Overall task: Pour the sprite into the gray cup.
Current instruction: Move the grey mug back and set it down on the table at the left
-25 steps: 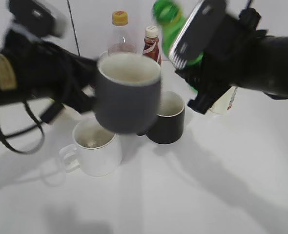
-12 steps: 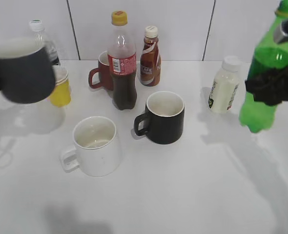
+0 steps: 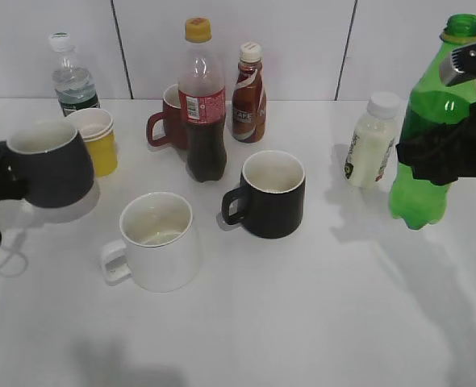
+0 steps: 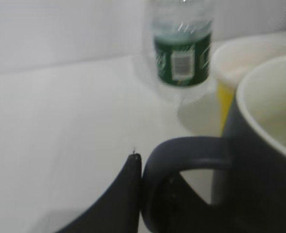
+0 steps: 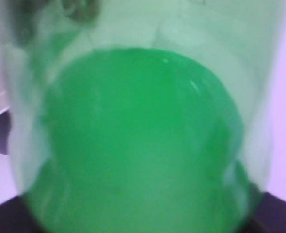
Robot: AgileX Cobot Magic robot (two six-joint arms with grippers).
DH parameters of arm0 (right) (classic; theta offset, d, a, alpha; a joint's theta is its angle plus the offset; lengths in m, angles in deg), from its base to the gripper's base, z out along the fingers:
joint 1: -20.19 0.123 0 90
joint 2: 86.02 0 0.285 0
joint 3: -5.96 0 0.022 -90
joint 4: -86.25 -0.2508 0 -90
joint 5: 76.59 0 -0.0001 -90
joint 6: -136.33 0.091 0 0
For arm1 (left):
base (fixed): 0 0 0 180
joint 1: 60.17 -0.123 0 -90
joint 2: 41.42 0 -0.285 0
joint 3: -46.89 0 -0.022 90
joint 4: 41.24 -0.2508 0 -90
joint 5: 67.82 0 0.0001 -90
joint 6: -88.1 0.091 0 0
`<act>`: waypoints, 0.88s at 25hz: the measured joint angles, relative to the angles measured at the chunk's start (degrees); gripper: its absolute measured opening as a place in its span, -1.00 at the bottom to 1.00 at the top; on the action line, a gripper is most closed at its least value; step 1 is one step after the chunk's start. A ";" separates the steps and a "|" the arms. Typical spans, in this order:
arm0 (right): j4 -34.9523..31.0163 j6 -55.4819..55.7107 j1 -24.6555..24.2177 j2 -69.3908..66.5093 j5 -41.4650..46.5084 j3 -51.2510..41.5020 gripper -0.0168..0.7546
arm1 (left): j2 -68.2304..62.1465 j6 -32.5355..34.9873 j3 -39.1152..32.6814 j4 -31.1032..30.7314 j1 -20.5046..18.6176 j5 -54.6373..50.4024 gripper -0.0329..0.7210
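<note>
The gray cup (image 3: 51, 166), matte charcoal with a cream inside, is upright at the far left, at or just above the table. My left gripper (image 3: 2, 176) is shut on its loop handle. In the left wrist view the handle (image 4: 182, 150) is pinched against a dark finger (image 4: 121, 201), with the cup body (image 4: 264, 165) to the right. The sprite (image 3: 425, 137), capped, is upright at the far right with its base near the table. My right gripper (image 3: 436, 153) is shut around its middle. The bottle's green body (image 5: 143, 131) fills the right wrist view and hides the fingers.
A white mug (image 3: 156, 240) and a black mug (image 3: 272, 193) stand in the middle. Behind them are a cola bottle (image 3: 202, 101), a brown bottle (image 3: 249, 82) and a red mug (image 3: 167, 119). A yellow cup (image 3: 98, 141) and a water bottle (image 3: 71, 81) are beside the gray cup. A white bottle (image 3: 369, 151) is next to the sprite.
The cup and the tilted sprite were raised together at centre. The arms moved apart: the cup went left and down, the sprite went right, turned upright and came down.
</note>
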 joint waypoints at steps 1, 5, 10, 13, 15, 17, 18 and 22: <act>0.00 0.01 0.00 0.00 0.00 0.00 0.15 | -1.83 0.06 0.00 0.73 0.00 1.45 -0.77; 0.00 -0.05 0.00 0.00 0.00 0.00 0.15 | -7.63 0.29 0.05 1.79 -0.06 6.03 -0.77; -0.60 -0.05 0.00 0.00 0.06 0.00 0.15 | -10.92 0.01 0.11 1.85 -0.06 9.54 -0.77; -0.96 -0.05 0.00 0.00 -0.33 0.00 0.15 | -10.97 0.01 -0.09 1.69 -0.06 9.84 -0.77; -1.03 -0.05 0.00 0.00 -0.19 0.00 0.15 | -10.97 -0.07 -0.78 1.58 -0.06 10.35 -0.76; -1.03 -0.05 0.00 0.00 -0.09 0.00 0.15 | -10.97 -0.14 -1.89 1.19 -0.11 11.18 -0.74; -1.03 -0.05 0.00 0.00 -0.09 0.00 0.15 | -10.97 -0.14 -2.41 0.91 -0.11 11.71 -0.72; -1.03 -0.05 0.00 0.00 0.51 0.00 0.15 | -10.97 -0.14 -4.75 -0.27 -0.11 13.80 -0.68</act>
